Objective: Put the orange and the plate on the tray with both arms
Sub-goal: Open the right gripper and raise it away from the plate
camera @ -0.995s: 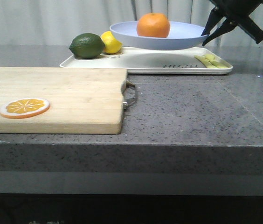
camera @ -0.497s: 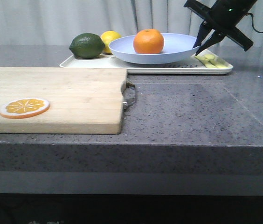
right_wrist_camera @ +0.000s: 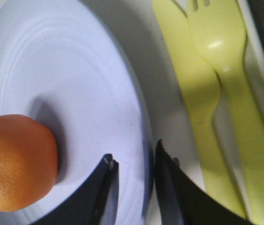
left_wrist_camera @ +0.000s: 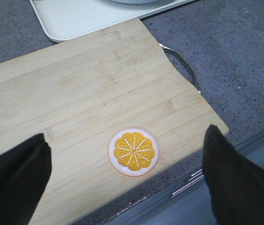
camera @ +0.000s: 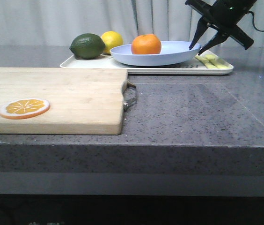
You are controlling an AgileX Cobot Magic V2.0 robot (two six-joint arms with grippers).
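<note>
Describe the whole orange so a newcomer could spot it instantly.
At the table's far edge lies a flat cream-white rectangular tray. A shallow pale lavender-blue plate sits on it, holding the round bright-orange fruit. Unlike the neighbouring yellow lemon and dark green avocado, it sits inside the plate.
</note>
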